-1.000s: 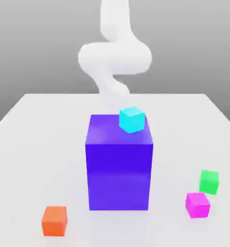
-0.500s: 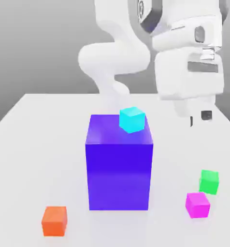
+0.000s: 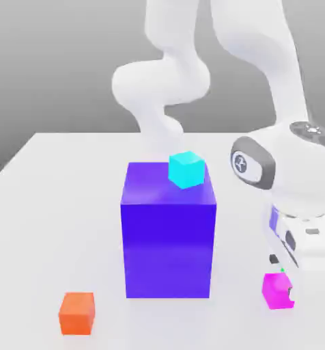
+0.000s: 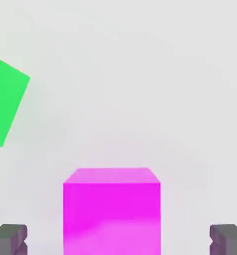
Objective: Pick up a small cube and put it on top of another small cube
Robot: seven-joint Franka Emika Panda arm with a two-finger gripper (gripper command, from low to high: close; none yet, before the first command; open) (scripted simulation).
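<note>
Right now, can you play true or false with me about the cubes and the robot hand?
1. The pink cube sits between the open fingers of the end effector. True.
2. The cyan cube is on the table. False: it sits on top of the big blue block.
3. The orange cube lies at the exterior view's left, away from the arm. True.
4. The end effector is lifting the pink cube. False: the cube rests on the table, not gripped.
5. The green cube is stacked on the pink cube. False: it lies beside it on the table.
</note>
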